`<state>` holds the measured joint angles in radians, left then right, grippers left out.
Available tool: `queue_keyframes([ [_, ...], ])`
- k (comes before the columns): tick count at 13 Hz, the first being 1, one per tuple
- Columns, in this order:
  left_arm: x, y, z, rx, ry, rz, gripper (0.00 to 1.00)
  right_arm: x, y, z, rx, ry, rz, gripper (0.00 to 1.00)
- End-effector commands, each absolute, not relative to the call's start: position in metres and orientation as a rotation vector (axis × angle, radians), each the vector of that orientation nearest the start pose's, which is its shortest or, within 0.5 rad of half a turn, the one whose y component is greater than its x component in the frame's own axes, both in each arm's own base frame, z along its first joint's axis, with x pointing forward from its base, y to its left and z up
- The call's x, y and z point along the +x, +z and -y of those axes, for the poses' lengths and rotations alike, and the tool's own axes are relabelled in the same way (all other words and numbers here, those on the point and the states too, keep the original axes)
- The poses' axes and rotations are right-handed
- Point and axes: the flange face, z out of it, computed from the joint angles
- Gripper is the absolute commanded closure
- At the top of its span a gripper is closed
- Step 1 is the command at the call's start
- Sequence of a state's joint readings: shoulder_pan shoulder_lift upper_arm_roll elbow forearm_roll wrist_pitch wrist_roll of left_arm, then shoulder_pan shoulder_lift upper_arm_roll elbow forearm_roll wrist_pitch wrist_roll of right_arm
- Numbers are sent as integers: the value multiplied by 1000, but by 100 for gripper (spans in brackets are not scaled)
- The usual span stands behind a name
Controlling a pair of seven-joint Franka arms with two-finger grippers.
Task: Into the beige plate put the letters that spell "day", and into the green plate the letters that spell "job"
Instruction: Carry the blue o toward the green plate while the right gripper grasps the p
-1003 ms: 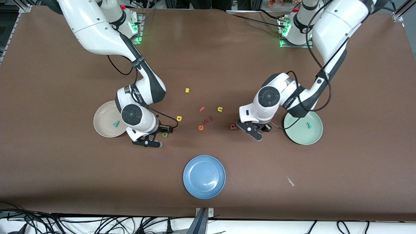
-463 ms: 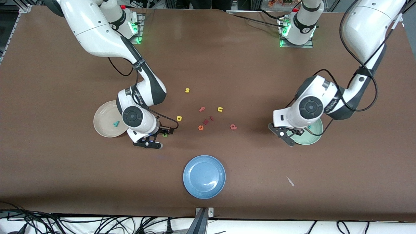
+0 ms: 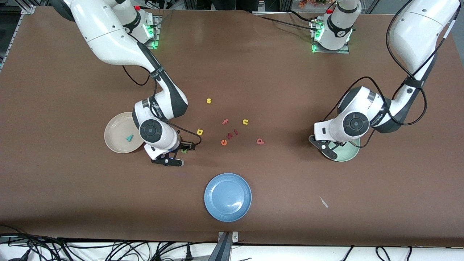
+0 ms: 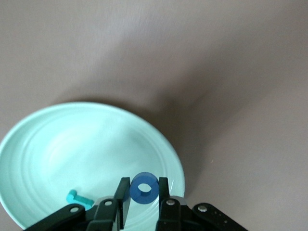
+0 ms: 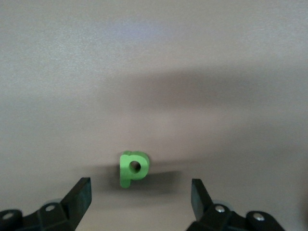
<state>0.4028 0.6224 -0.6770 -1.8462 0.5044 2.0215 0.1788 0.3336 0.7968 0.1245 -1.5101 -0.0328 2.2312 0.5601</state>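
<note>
My left gripper (image 4: 143, 211) hangs over the green plate (image 3: 348, 155), near the rim at its 8 o'clock in the front view, and it is clenched on the blue o (image 4: 144, 188), which stands upright between the two fingers. The teal j (image 4: 78, 197) already lies inside this plate. The pinkish-red b (image 3: 260, 141) lies on the bare worktop (image 3: 275, 87), well apart from the green plate, toward the middle.

My right gripper (image 5: 139, 195) is low over the worktop with its fingers spread wide and grasping nothing. The green d (image 5: 133, 168) lies flat on the worktop just ahead of the gap between the fingers, touching neither. The beige plate (image 3: 116, 145) is beside this gripper, at its 9 o'clock in the front view, and the teal y (image 3: 129, 137) lies in it. The yellow a (image 3: 199, 132) lies on the worktop at about 2 o'clock from the green d.
</note>
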Motion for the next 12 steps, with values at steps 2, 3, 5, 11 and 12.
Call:
queue_keyframes([
  [2, 581, 224, 83, -2879, 412, -1005, 100, 642, 184, -305, -3099, 147, -180, 8],
  [3, 577, 217, 79, -2891, 394, -1009, 100, 642, 185, -305, -3099, 145, -180, 10],
  [5, 570, 207, 79, -2907, 351, -1022, 100, 642, 180, -303, -3104, 153, -181, 13],
  [11, 562, 191, 61, -2940, 302, -1008, 100, 642, 175, -300, -3103, 164, -174, 19],
  [12, 562, 190, 60, -2944, 302, -1005, 100, 642, 175, -300, -3104, 164, -173, 21],
])
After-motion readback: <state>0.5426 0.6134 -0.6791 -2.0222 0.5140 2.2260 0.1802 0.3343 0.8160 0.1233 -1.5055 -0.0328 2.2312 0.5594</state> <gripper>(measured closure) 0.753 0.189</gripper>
